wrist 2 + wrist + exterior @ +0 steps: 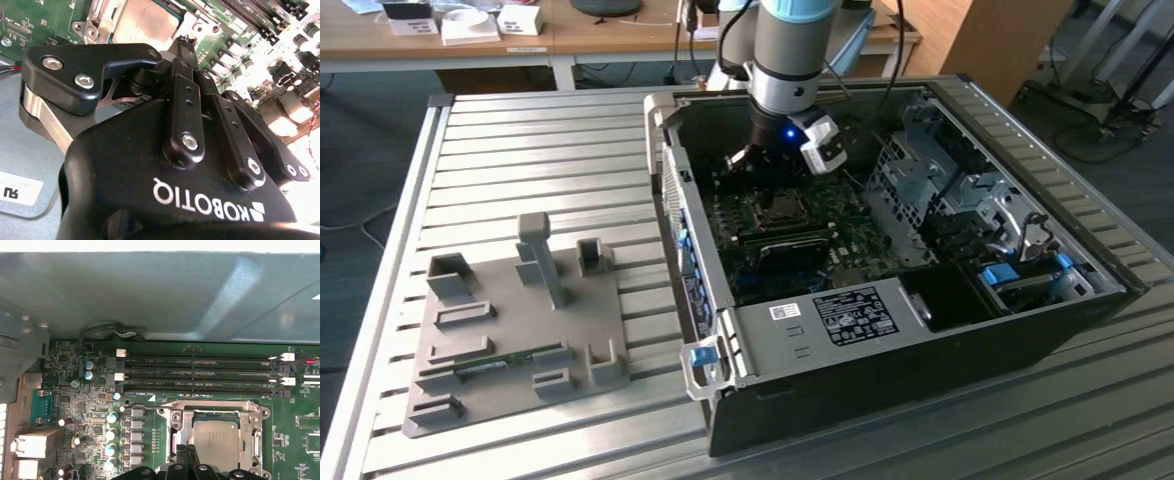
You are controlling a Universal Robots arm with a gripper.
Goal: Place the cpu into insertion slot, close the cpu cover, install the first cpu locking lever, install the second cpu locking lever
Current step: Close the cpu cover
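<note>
Gripper: the black two-finger gripper is pinched all the way closed, tip against tip, with nothing visible between the fingers.
Fingertips: in the first wrist view the fingertips sit over one rim of the socket, just beside the chip. Can't tell if they actually touch metal.
Cpu: the small flat square silvery-grey cpu lies level in the socket.
Cover: the thin square silver metal cpu cover lies flat around it, and the chip shows through its window.
Board: on the green motherboard, long black memory slots run just beyond the cover's far edge.
Room: the open black computer case boxes the board in. A plain grey case wall rises close behind the slots, and a silver drive cage stands at the exterior view's right.
Arm: the grey robot arm drops into the case from above.
Outside: the case sits on a ribbed grey metal table. A flat grey fixture plate with upright blocks lies at the exterior view's left, well apart from the case.
Views: the second wrist view looks along the gripper body to the tips, the first takes in the whole socket, and the exterior view adds the case and table.
</note>
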